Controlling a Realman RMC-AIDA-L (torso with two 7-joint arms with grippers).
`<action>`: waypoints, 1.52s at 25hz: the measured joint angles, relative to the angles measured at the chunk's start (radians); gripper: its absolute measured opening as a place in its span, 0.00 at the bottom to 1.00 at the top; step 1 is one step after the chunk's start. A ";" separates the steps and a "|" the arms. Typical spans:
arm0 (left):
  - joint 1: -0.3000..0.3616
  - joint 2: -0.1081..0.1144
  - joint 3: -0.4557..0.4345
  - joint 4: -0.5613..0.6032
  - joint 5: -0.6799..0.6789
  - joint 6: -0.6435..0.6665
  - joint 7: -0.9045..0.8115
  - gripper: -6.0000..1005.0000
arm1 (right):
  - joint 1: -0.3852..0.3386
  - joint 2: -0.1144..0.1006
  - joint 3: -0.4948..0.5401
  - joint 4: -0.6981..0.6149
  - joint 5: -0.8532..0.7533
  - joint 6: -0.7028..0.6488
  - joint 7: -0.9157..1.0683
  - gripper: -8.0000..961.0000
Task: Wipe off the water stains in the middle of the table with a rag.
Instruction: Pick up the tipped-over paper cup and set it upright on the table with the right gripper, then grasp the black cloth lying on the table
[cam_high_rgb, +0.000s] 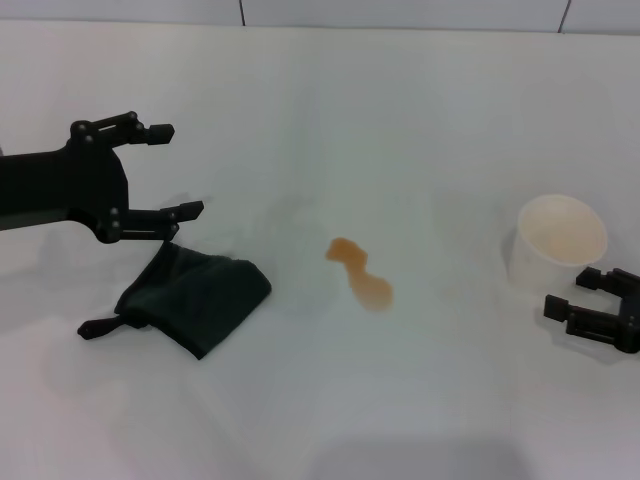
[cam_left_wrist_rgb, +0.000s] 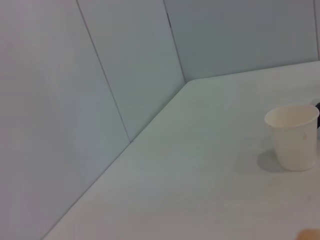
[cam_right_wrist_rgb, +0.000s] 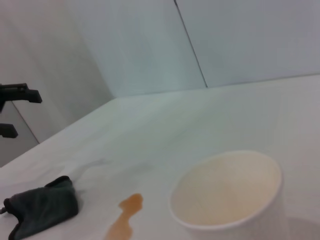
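The water stains (cam_high_rgb: 360, 272) form a small orange-brown two-lobed puddle in the middle of the white table (cam_high_rgb: 400, 120). To their left lies the rag (cam_high_rgb: 195, 295), a dark green-black crumpled cloth with a loop tab at its left corner. My left gripper (cam_high_rgb: 170, 172) hangs open just behind and above the rag, holding nothing. My right gripper (cam_high_rgb: 565, 293) rests open at the far right, by the paper cup. The right wrist view shows the rag (cam_right_wrist_rgb: 42, 207), the stains (cam_right_wrist_rgb: 127, 217) and the left gripper (cam_right_wrist_rgb: 15, 110) farther off.
A white paper cup (cam_high_rgb: 557, 240) stands upright at the right, just behind my right gripper; it also shows in the left wrist view (cam_left_wrist_rgb: 294, 135) and close up in the right wrist view (cam_right_wrist_rgb: 230, 195). Pale wall panels (cam_left_wrist_rgb: 100, 75) border the table's far side.
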 joint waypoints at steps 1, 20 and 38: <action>0.000 0.000 0.000 0.000 0.000 0.001 0.000 0.81 | -0.007 0.000 0.003 -0.009 0.000 -0.007 0.001 0.89; 0.001 -0.002 -0.001 0.000 -0.006 -0.003 -0.003 0.81 | -0.169 0.009 0.079 -0.309 0.008 -0.174 0.097 0.89; -0.002 0.004 -0.002 -0.002 -0.013 -0.017 -0.003 0.81 | -0.024 0.010 -0.025 -0.493 0.008 -0.248 0.235 0.88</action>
